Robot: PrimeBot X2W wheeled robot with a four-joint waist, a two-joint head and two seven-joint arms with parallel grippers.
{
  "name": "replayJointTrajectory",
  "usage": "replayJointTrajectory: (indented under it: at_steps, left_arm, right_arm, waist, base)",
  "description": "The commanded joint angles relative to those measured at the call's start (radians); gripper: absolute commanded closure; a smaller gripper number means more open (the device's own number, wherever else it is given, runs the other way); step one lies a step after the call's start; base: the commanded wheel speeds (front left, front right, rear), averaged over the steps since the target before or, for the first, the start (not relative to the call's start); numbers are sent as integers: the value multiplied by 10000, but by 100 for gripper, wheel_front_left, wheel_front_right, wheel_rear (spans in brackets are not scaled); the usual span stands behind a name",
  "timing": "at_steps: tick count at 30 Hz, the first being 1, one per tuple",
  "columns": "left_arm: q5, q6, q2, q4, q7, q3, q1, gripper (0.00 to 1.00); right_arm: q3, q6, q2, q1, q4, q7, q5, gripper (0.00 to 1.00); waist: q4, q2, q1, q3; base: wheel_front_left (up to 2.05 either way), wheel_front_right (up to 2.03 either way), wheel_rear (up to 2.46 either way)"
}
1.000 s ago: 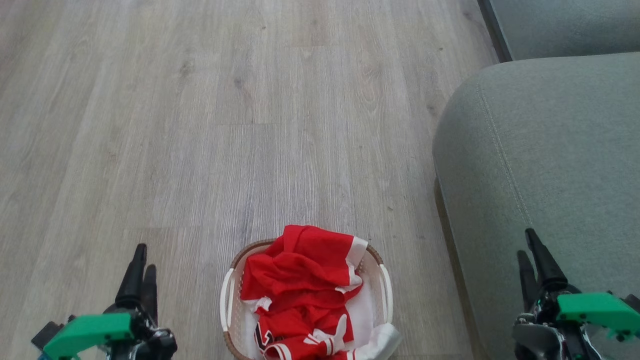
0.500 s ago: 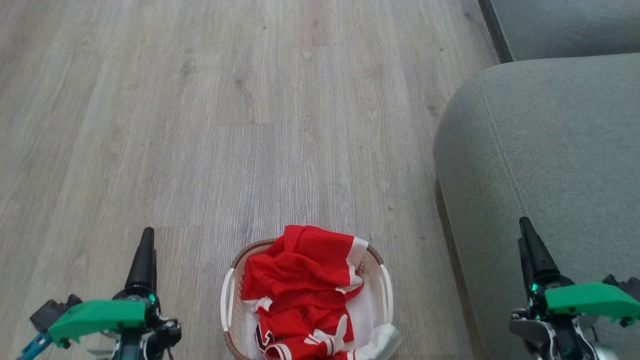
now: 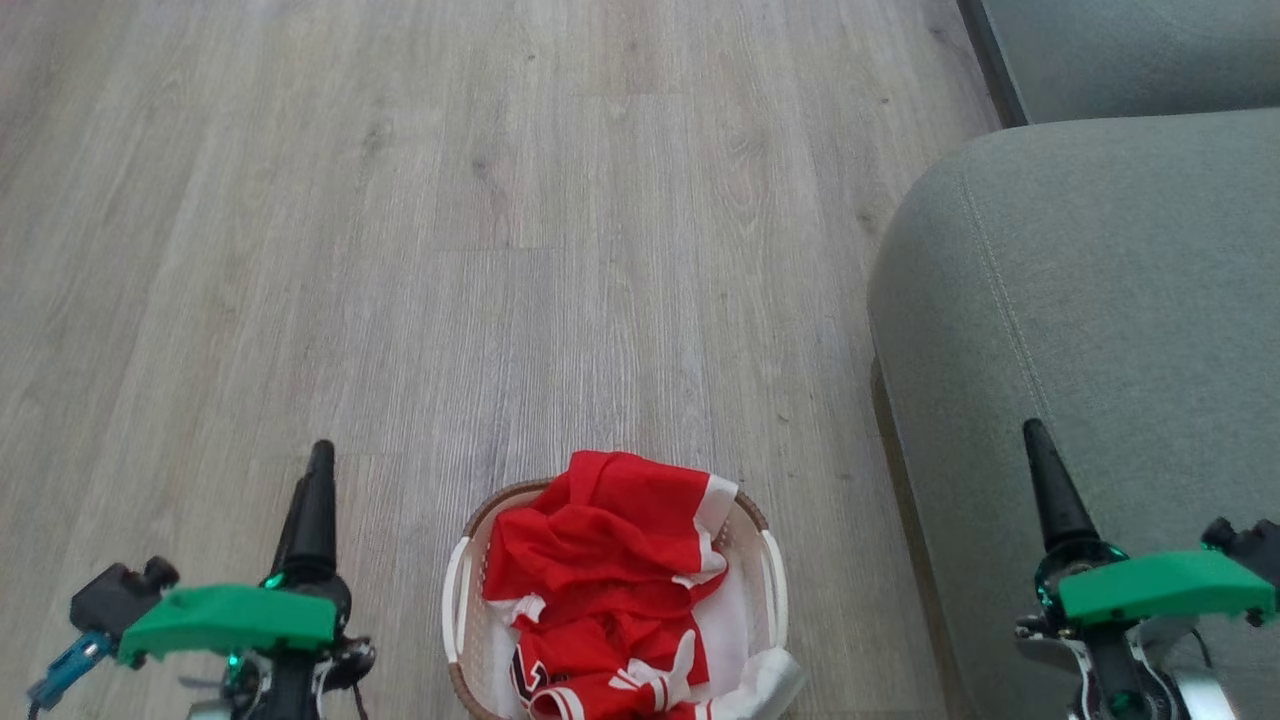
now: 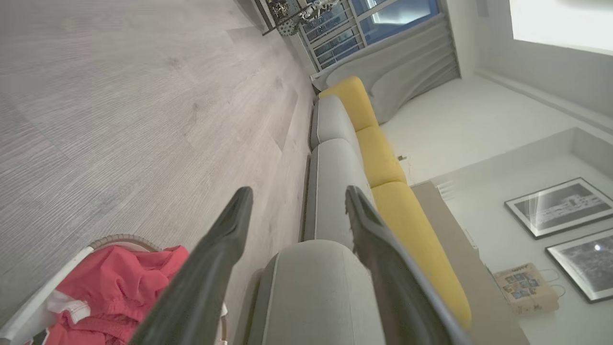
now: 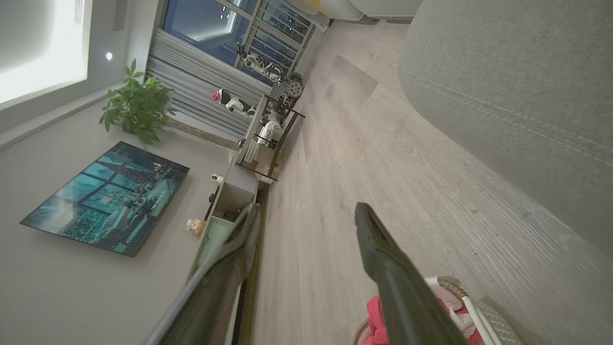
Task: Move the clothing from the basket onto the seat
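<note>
Clothing (image 3: pixel 600 570) lies heaped in the basket (image 3: pixel 452 600), between your two grippers and below both. Your left gripper (image 4: pixel 298 191) and right gripper (image 5: pixel 306 211) stand spread and empty. Bring one down onto the raised red fold nearest it, pinch deep, and lift clear of the basket before swinging to the seat (image 3: pixel 1100 300) close by the right gripper. The basket's near end is cut off; how many pieces tangle together you cannot tell.

Floor (image 3: pixel 400 250): open wood planks ahead of and left of the basket (image 3: pixel 452 600); free passage. Basket mouth: unobstructed from above, clothing (image 3: pixel 600 545) heaped past the rim. Seat (image 3: pixel 1100 300): bulky rounded corner near the basket's right side, narrow floor strip between.
</note>
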Motion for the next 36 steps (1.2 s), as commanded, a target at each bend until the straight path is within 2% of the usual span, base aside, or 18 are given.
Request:
replayJointTrajectory:
  at_steps: [1,14,36]
  left_arm:
    - [492,-40,163,-461,-113,68,-492,0]
    - [2717,41,232,-658,-464,-158,-502,0]
    - [5428,50,204,-1016,-1107,-429,-588,0]
  right_arm:
    - [142,-1,-220,-257,-482,-178,-434,0]
    - [411,-1,-351,-178,-643,-535,-2408,0]
    - [751,-1,-435,-101,-1043,-1189,-4977,0]
  waist:
    - [5,0,0,1]
    - [45,0,0,1]
    - [120,0,0,-1]
  base:
    - [0,0,0]
    - [0,0,0]
    - [0,0,0]
